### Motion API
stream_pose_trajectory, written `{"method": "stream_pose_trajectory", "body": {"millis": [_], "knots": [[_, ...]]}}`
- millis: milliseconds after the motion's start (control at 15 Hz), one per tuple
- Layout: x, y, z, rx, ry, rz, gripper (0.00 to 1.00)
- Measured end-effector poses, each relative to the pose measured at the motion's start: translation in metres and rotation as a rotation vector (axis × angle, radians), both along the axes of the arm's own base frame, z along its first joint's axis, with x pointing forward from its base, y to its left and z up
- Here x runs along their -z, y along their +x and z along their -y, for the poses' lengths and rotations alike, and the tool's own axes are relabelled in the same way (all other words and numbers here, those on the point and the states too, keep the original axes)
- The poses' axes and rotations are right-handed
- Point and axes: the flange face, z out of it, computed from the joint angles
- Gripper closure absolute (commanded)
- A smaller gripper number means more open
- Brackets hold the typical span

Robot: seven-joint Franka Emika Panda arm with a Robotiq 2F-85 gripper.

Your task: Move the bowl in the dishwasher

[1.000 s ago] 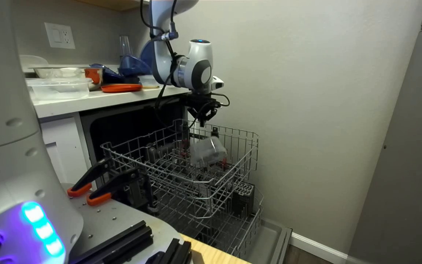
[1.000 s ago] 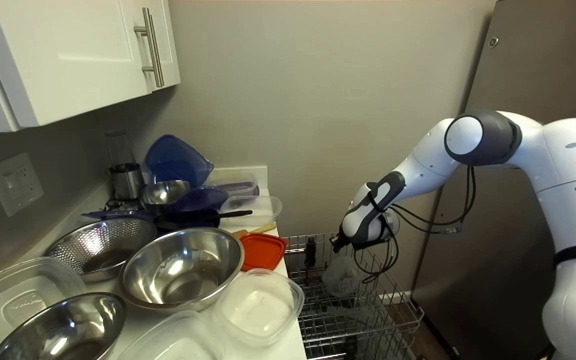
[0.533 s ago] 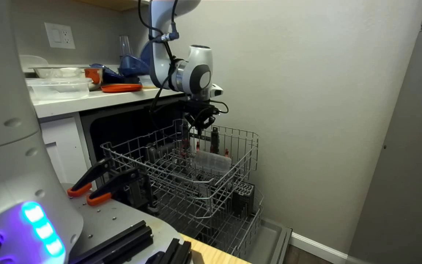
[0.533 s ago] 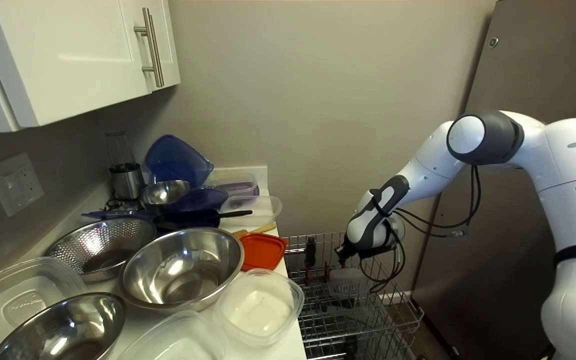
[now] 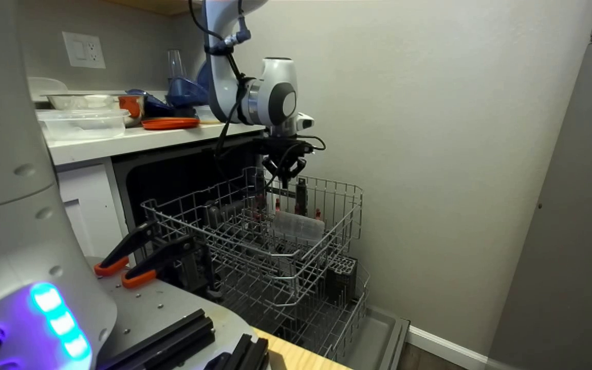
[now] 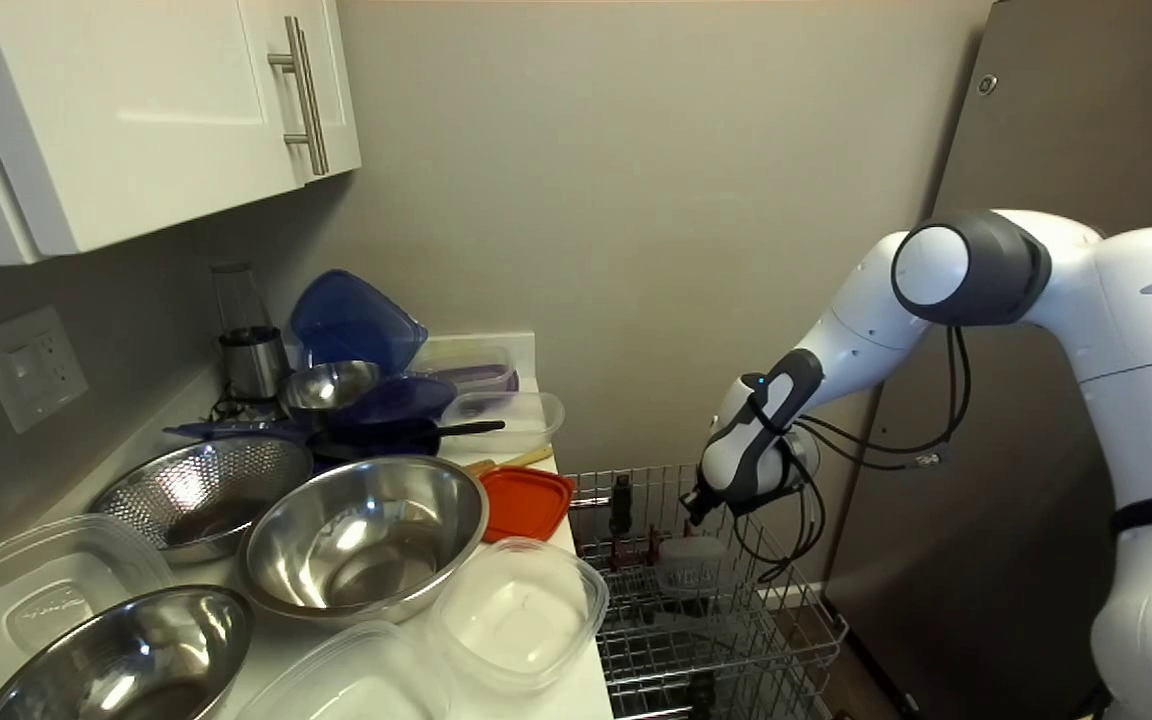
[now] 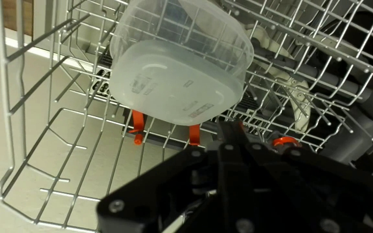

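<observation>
tipped level since earlier, the pale translucent plastic bowl [image 7: 173, 82] lies base-up in the grey wire upper dishwasher rack [image 5: 281, 255], black fingers [image 7: 231, 132] together above; likely light, flexible, pinchable at its rim [image 7: 248, 53].

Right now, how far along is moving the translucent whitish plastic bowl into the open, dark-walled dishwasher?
Done, it seems: the translucent bowl sits in the grey wire upper rack, pulled out of the dishwasher. In hand: nothing; the black two-fingered gripper is shut, above the bowl, a gap showing between them. Left: probably just moving the jointed white arm away, as it hangs over the rack.
</observation>
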Motion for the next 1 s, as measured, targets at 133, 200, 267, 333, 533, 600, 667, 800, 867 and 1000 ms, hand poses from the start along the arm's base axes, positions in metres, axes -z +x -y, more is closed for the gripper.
{"method": "stream_pose_trajectory", "body": {"millis": [133, 200, 267, 333, 533, 600, 667, 800, 867, 1000], "knots": [[-0.007, -0.003, 0.003, -0.033, -0.051, 0.008, 1.00], [-0.011, -0.005, 0.005, -0.055, -0.082, 0.011, 1.00], [-0.016, -0.008, 0.008, -0.078, -0.115, 0.011, 1.00], [-0.020, -0.011, 0.010, -0.098, -0.146, 0.006, 1.00], [-0.033, -0.020, 0.018, -0.160, -0.238, 0.004, 1.00], [-0.037, -0.023, 0.021, -0.182, -0.266, 0.007, 1.00], [-0.041, -0.025, 0.023, -0.201, -0.293, 0.010, 1.00], [-0.047, -0.029, 0.025, -0.231, -0.341, 0.017, 1.00], [-0.050, -0.031, 0.026, -0.244, -0.363, 0.020, 1.00], [-0.054, -0.034, 0.027, -0.264, -0.401, 0.024, 1.00]]}}
